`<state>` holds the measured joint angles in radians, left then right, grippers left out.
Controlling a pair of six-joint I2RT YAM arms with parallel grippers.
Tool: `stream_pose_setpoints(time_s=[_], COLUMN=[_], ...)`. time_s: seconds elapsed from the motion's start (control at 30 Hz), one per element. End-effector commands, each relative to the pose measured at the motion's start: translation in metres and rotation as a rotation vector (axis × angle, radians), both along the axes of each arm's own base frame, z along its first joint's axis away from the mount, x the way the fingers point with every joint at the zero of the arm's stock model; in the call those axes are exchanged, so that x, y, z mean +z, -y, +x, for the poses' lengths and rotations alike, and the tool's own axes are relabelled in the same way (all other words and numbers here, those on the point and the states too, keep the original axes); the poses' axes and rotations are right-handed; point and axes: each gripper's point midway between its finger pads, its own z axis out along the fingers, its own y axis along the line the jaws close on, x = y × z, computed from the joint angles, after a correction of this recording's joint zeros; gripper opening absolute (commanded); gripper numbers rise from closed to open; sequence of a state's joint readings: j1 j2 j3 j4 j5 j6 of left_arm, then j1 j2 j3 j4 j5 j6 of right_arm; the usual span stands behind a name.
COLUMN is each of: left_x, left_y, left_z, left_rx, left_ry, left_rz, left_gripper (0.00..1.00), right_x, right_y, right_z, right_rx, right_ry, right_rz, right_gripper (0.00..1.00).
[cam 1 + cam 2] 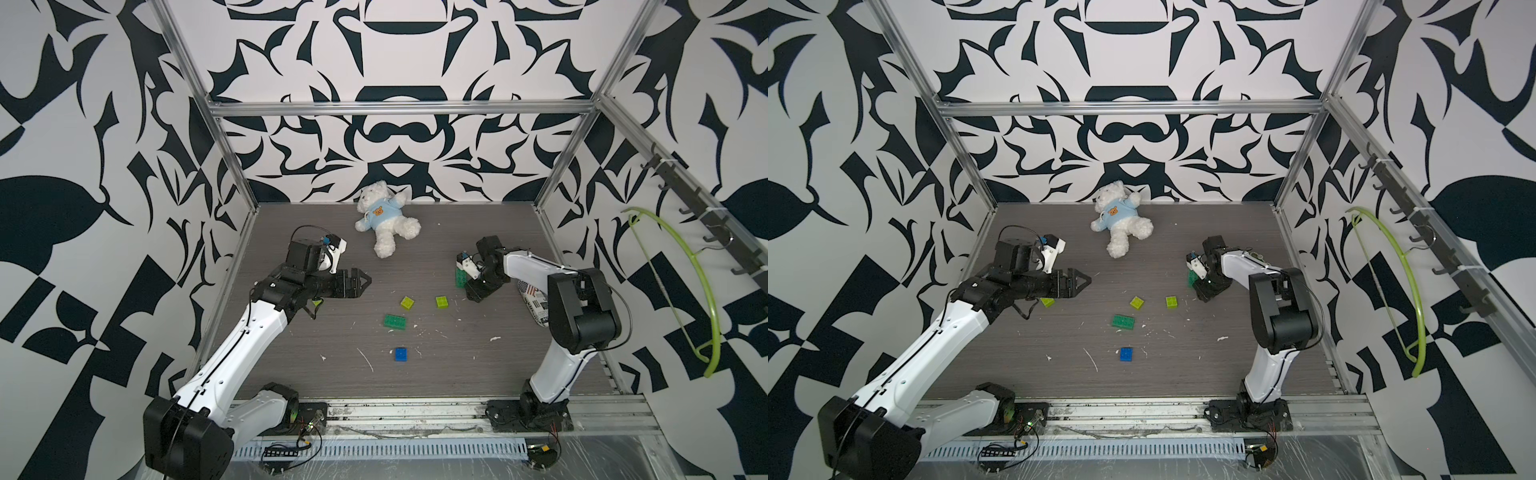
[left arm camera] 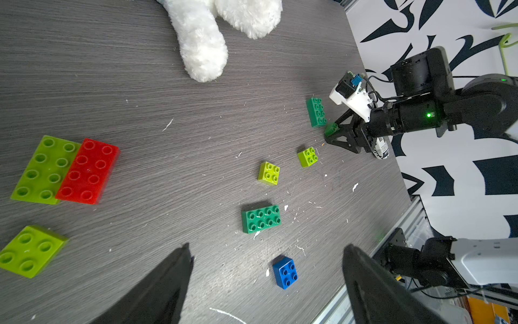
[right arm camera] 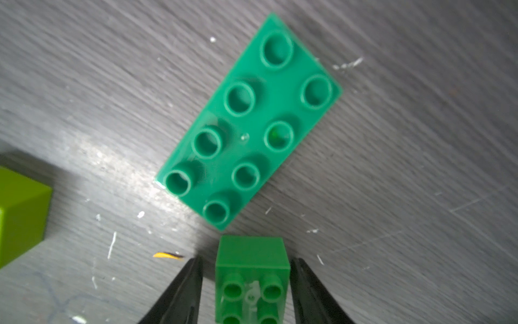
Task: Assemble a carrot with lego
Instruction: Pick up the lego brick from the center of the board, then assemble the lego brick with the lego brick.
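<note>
No carrot is in view; the lego lies loose on the grey table. My right gripper [image 3: 246, 259] reaches down around a small green brick [image 3: 252, 252], open, with one finger against it and a slim gap at the other. A dark green long brick [image 3: 249, 123] lies just beyond. In the middle are two lime bricks [image 1: 407, 302] [image 1: 441, 302], another dark green brick [image 1: 395, 322] and a blue brick [image 1: 401, 354]. My left gripper [image 2: 266, 249] hovers open and empty, with a lime brick [image 2: 46, 169] beside a red brick [image 2: 88, 171] and a small lime brick [image 2: 29, 251] below it.
A white teddy bear [image 1: 384, 220] in a blue shirt lies at the back of the table. A printed object [image 1: 534, 305] lies behind the right arm. A green hanger [image 1: 709, 296] hangs on the right wall. A metal rail [image 1: 415, 409] runs along the front edge.
</note>
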<state>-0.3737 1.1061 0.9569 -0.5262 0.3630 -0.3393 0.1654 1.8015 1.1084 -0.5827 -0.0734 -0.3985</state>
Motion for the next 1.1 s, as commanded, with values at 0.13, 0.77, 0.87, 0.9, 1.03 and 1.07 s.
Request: stream_pose_setpoints(time_s=[0.13, 0.77, 0.87, 0.9, 1.03, 1.07], left_x=[-0.005, -0.004, -0.005, -0.007, -0.011, -0.011], left_y=[-0.002, -0.063, -0.078, -0.083, -0.088, -0.088], left_z=[-0.001, 0.012, 0.018, 0.019, 0.021, 0.022], left_rx=[-0.003, 0.196, 0.265, 0.286, 0.31, 0.309], left_ry=[0.007, -0.02, -0.027, -0.027, -0.032, -0.032], left_rz=[0.018, 0.107, 0.101, 0.103, 0.103, 0.102], left_gripper=[0.92, 0.96, 0.96, 0.96, 0.96, 0.96], right_x=[0.015, 0.127, 0.111, 0.106, 0.084, 0.081], right_y=[0.002, -0.2, -0.22, -0.226, -0.239, -0.24], right_z=[0.001, -0.174, -0.191, -0.196, -0.2, -0.199], right_rx=[-0.015, 0.75, 0.868, 0.898, 0.958, 0.963], right_ry=[0.013, 0.149, 0.125, 0.115, 0.071, 0.065], right_rz=[-0.009, 0.242, 0.186, 0.177, 0.132, 0.127], right_gripper=[0.36, 0.29, 0.29, 0.3, 0.29, 0.29])
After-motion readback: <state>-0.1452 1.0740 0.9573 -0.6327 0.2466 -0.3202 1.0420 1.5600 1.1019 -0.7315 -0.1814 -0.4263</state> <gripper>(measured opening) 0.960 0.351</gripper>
